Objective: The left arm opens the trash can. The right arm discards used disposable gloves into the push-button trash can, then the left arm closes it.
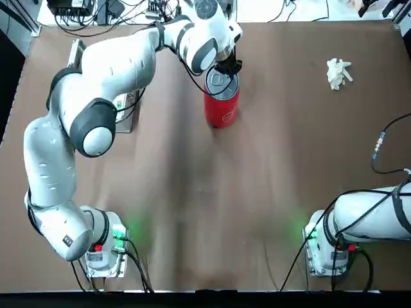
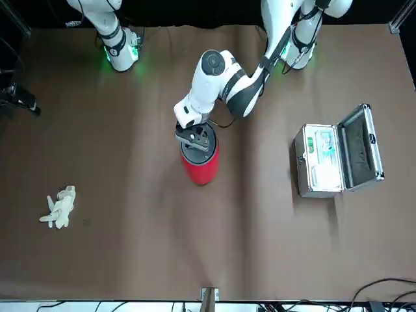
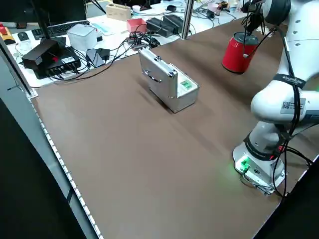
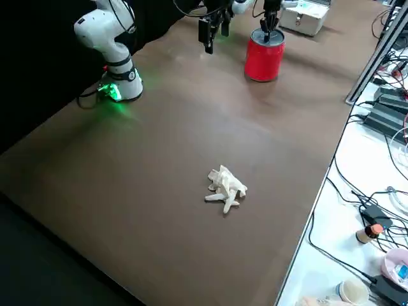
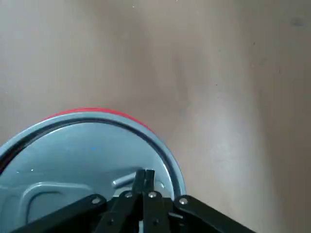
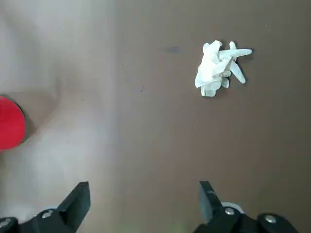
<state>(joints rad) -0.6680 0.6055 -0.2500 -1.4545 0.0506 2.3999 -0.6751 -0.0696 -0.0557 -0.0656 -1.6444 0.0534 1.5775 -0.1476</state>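
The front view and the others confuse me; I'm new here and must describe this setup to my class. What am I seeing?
Two white robot arms share a brown table. One camera looks from overhead, one from across, two from the sides, and one rides on each wrist.

The left gripper, fingers shut, is at the lid of the red trash can. The right gripper, fingers open, holds nothing. The crumpled white gloves lie on the table, apart from the can. An open silver case stands beyond the can.

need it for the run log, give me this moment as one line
left gripper: shut, over grey-lidded red trash can | lid: down | right gripper: open | white disposable gloves: on brown table
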